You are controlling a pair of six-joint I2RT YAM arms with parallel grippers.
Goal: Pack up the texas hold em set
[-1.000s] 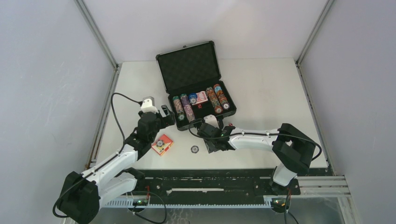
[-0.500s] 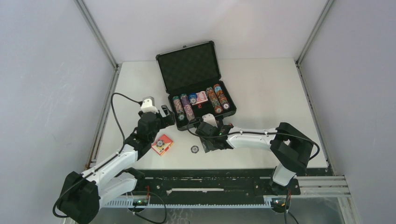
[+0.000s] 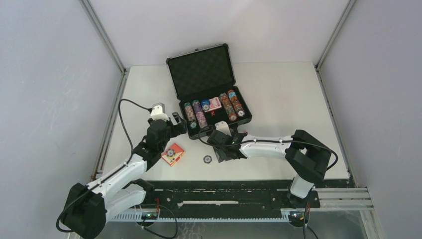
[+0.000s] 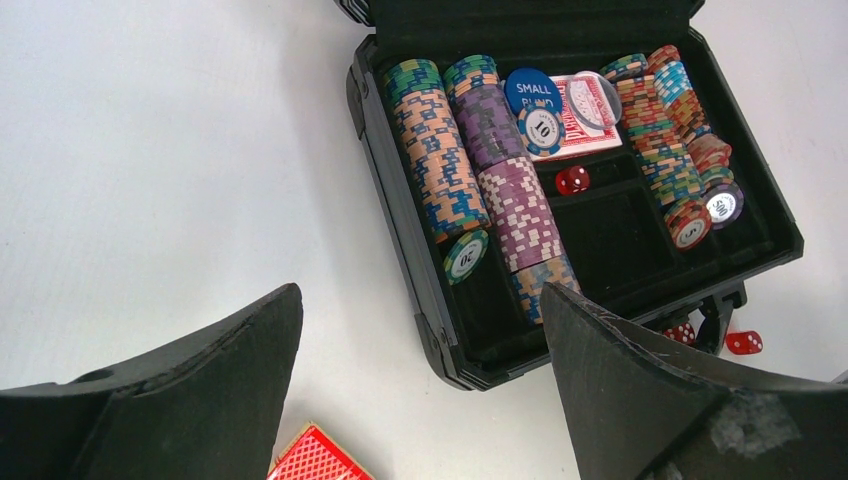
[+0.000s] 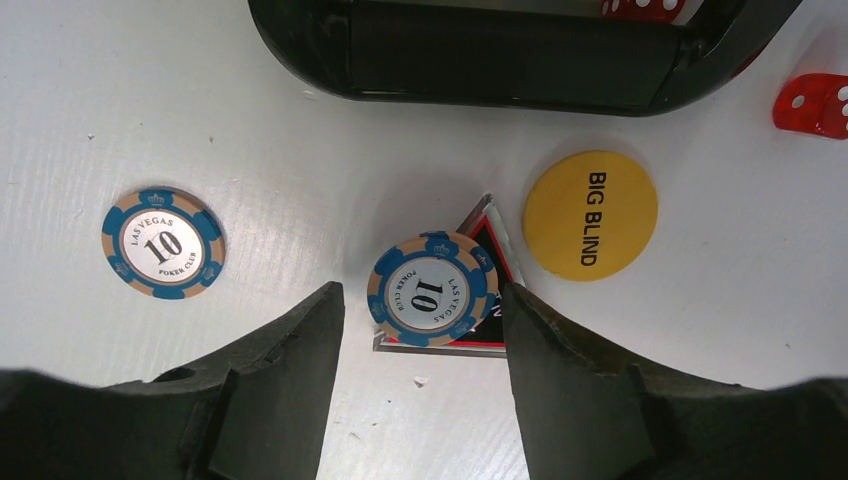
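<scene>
the black briefcase point(image 4: 395, 215) lies open near the middle of the white table point(image 3: 283, 99), with its foam-lined lid point(image 3: 200, 72) raised on the far side. rows of poker chips point(image 4: 440, 160) fill the left and right slots. between them lie a blue small blind button point(image 4: 533, 90), a red card box point(image 4: 592, 108) and one red die point(image 4: 572, 180).

outside the case, two more red dice point(image 4: 743, 342) lie on the table by its near right corner. a second red card box point(image 3: 172, 154) lies to the near left with a round piece on top. a loose chip point(image 3: 207, 159) lies on its own near the front edge.

the left gripper point(image 4: 420, 300) hovers just left of the case with its jaws spread wide and nothing between them.

the right gripper point(image 5: 420, 290) is low over the table in front of the case handle point(image 5: 500, 60). its jaws are apart and straddle a blue ten chip point(image 5: 432, 290). the chip lies flat on a small black-and-red triangular piece point(image 5: 490, 300) and is not gripped. whether the right finger touches its edge cannot be told. a yellow big blind button point(image 5: 590, 215) lies just beside it.
</scene>
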